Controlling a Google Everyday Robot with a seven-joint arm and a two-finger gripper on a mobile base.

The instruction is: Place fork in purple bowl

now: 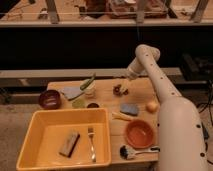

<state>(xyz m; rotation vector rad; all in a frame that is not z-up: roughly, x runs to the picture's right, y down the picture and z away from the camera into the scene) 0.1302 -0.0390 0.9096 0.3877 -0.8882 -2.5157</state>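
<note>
A wooden table [142, 91] holds a shallow yellow plastic tub [35, 145] at lower left, where the slim silvery metal fork [91, 142] lies; the small round dark purple bowl [50, 99] sits just beyond the tub's upper-left corner. The fork's thin handle probably wants a pinch squarely across its middle. The white arm [165, 95] arches from lower right, and its two-finger gripper [120, 90] hangs at frame centre, spread wide and empty, well apart from the fork.

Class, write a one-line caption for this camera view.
Slim silvery metal fork lies in yellow tub; small round purple bowl sits far-left; gripper hovers above far side of table.
</note>
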